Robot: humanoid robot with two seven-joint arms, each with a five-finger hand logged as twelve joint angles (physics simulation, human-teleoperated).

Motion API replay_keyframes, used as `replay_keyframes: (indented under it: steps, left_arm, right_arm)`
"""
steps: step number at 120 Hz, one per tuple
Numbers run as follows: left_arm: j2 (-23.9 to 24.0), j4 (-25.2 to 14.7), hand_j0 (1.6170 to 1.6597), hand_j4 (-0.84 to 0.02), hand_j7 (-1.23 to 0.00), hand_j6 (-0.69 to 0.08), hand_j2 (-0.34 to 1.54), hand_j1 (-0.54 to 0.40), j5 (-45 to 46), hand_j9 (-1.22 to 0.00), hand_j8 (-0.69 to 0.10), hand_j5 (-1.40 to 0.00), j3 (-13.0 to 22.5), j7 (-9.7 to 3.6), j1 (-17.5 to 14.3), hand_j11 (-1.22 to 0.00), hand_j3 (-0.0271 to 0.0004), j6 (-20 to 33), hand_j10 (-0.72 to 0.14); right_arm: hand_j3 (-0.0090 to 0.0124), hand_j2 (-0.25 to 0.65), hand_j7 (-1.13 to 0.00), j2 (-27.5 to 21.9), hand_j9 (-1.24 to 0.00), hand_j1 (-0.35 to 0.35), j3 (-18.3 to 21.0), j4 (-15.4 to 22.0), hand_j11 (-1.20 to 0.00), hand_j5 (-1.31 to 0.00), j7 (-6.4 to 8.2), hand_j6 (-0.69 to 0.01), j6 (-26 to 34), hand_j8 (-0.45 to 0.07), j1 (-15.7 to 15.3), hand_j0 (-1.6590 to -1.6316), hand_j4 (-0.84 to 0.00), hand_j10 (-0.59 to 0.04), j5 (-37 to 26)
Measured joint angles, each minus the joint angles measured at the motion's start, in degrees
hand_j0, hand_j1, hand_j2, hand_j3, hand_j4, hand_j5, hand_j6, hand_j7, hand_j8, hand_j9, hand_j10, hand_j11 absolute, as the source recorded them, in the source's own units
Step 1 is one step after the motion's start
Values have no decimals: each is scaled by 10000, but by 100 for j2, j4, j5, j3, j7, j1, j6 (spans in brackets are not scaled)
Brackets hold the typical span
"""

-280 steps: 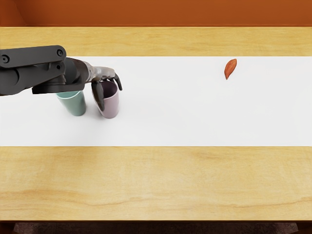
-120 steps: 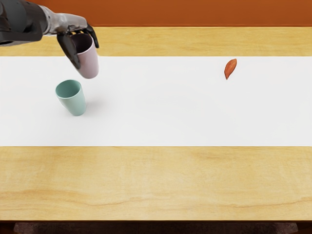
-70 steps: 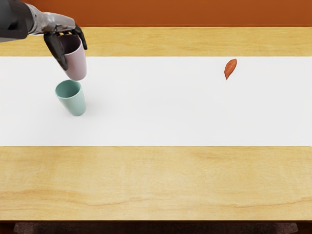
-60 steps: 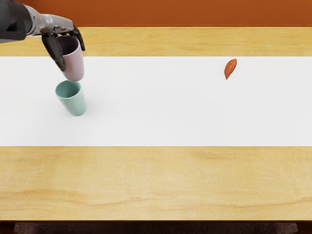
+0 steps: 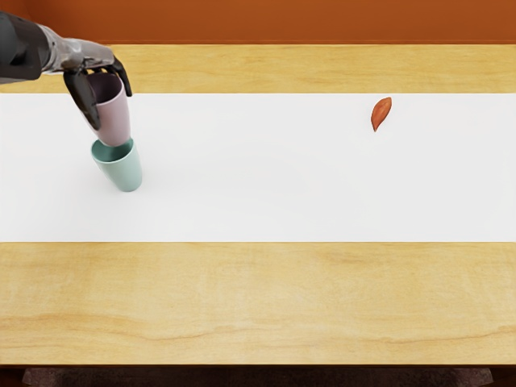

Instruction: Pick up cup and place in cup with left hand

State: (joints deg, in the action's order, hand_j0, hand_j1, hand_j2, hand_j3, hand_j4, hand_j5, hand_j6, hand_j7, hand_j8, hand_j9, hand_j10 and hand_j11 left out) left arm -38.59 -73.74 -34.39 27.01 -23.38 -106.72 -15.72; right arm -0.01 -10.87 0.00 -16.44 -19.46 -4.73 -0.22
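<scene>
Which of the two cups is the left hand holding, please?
The pink cup, gripped by the left hand; the green cup stands on the white strip, untouched by the fingers.

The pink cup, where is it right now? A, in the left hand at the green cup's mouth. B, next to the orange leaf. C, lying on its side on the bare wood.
A: the left hand grips the pink cup, whose base overlaps the green cup's opening in view.

Left hand (image 5: 103, 95) with fingers curled downward
</scene>
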Motion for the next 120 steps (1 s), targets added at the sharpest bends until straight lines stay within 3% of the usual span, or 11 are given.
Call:
replay_keyframes:
  steps: [120]
  left_arm:
    - [232, 139, 16552, -3888, -6938, -1635, 1734, -2156, 2, -6860, -1422, -7143, 102, 31, 375, -6706, 0, 205, -2850]
  right_arm:
    - [0, -10, 0, 0, 6, -3479, 0, 0, 4, 8, 0, 69, 0, 55, 2, -16581, 2, 40, 1]
